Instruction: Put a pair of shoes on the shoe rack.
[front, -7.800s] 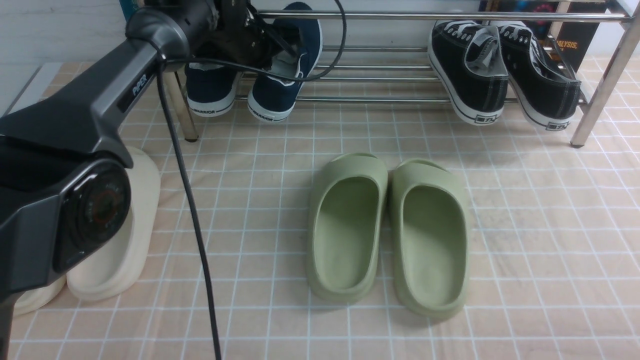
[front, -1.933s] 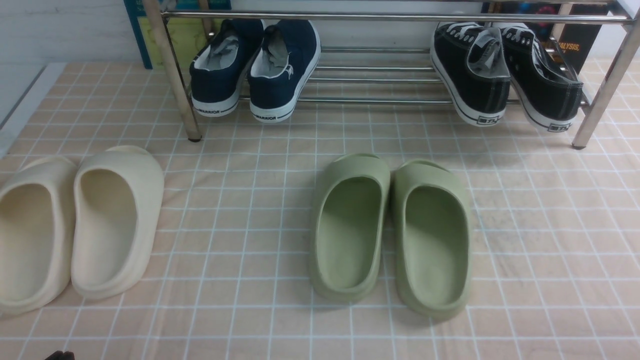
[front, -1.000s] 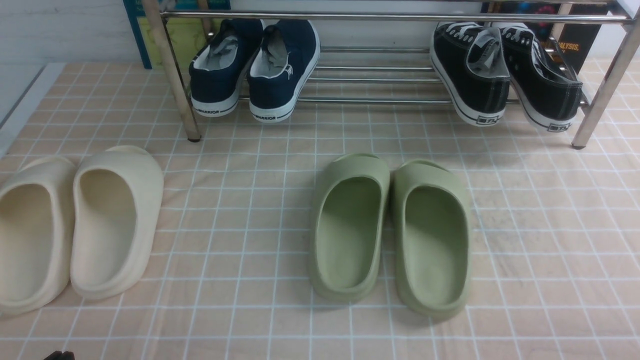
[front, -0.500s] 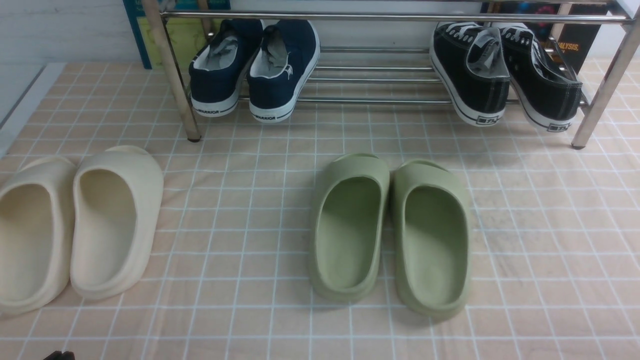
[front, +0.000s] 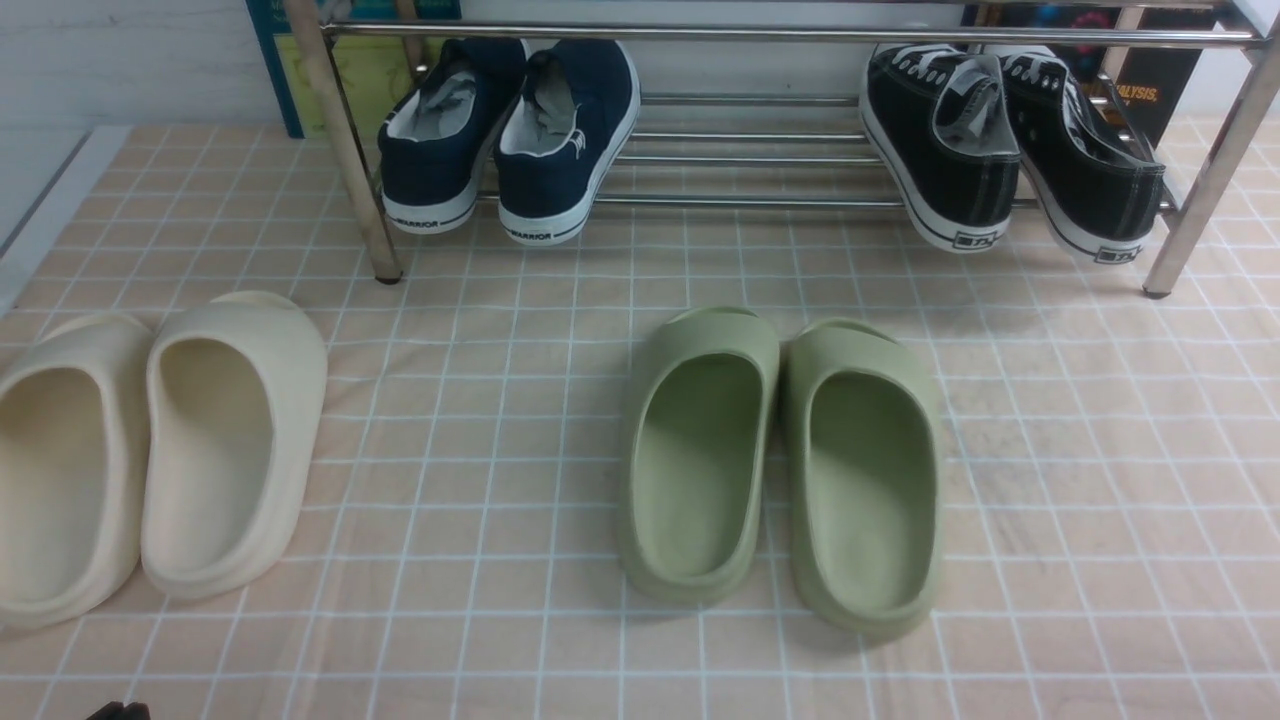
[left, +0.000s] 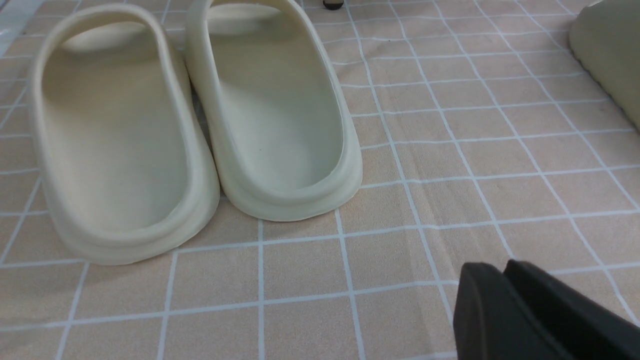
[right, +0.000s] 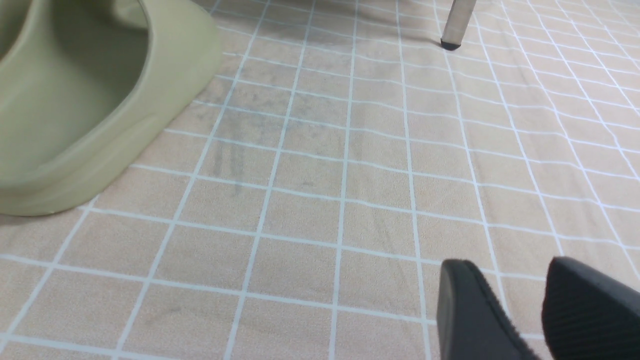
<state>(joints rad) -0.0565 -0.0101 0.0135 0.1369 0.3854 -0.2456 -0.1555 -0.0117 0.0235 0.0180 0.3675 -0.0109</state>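
Gone from the shoe rack (front: 760, 200), the left gripper (left: 505, 272) sits closed and empty; navy slip-ons (front: 510, 140) rest at its left end; right gripper (right: 505, 285) gapes, empty.

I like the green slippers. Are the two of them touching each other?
Touching. In the front view the left green slipper and the right green slipper press side to side, with floor showing between them from around the middle down.

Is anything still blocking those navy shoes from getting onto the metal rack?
Nothing visible does. Both navy shoes already sit on the shoe rack, at its left end, beside the black sneakers.
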